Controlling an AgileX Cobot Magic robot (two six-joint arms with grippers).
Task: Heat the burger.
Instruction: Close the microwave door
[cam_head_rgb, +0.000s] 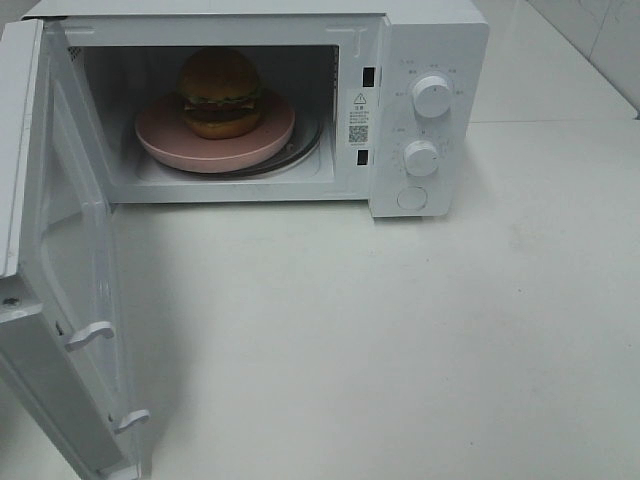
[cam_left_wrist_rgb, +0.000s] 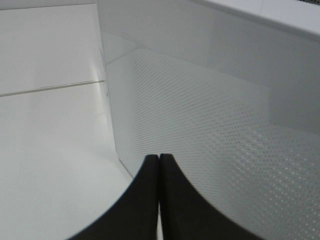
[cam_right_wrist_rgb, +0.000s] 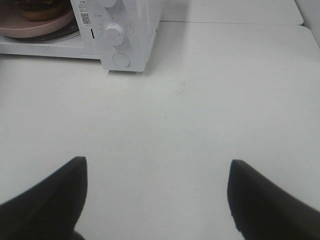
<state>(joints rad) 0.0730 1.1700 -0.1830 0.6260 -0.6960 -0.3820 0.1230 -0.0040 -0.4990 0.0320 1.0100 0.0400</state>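
Observation:
The burger (cam_head_rgb: 220, 92) sits on a round pink plate (cam_head_rgb: 160, 135) inside the open white microwave (cam_head_rgb: 430, 40). Its door (cam_head_rgb: 70, 250) is swung wide open at the left of the exterior view. In the left wrist view my left gripper (cam_left_wrist_rgb: 159, 159) is shut with nothing in it, its tips close to the perforated outer face of the door (cam_left_wrist_rgb: 210, 130). My right gripper (cam_right_wrist_rgb: 157, 167) is open and empty above the bare table, well in front of the microwave; the plate's edge (cam_right_wrist_rgb: 30, 27) and a bit of the burger (cam_right_wrist_rgb: 40, 10) show in that view. Neither gripper shows in the exterior view.
The microwave has two round knobs (cam_head_rgb: 432, 95) (cam_head_rgb: 421, 158) and a round button (cam_head_rgb: 411, 197) on its right panel. Two latch hooks (cam_head_rgb: 90, 333) stick out from the door's edge. A white tabletop (cam_head_rgb: 400, 340) spreads in front.

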